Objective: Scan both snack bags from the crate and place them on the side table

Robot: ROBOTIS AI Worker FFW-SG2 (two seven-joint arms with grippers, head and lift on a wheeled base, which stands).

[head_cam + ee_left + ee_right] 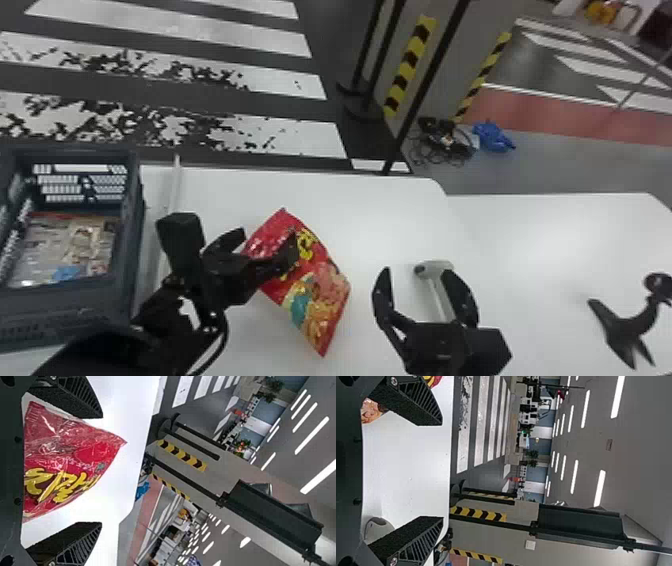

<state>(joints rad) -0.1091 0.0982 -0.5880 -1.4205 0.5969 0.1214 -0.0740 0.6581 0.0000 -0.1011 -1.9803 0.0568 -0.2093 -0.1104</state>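
Starting at the far left of the head view with the dark grey crate [127,240], looking down through its open top at printed contents [75,242], carrying a small blue patch near the front wall. Noting next a thin pale bar [172,200] just beside the crate. Coming then to the left gripper [269,237], standing open with fingers well parted and crossing in front of the red snack bag [317,295] with one of them. Seeing the bag in the left wrist view as well, lying between the spread fingers of the left gripper [101,470], with yellow lettering facing the camera. Placing the bag near the middle of the head view, tilted over the white table [380,215], but leaving any contact with the tabletop unclear. Finding the right gripper [416,272] farther right, also standing open, with a wide gap between its fingers. Spotting the pale grey scanner [436,267] just beyond that gripper, showing its handle partly behind one finger. Ending at the right edge with a black stand [631,325], spreading its legs over the white surface.
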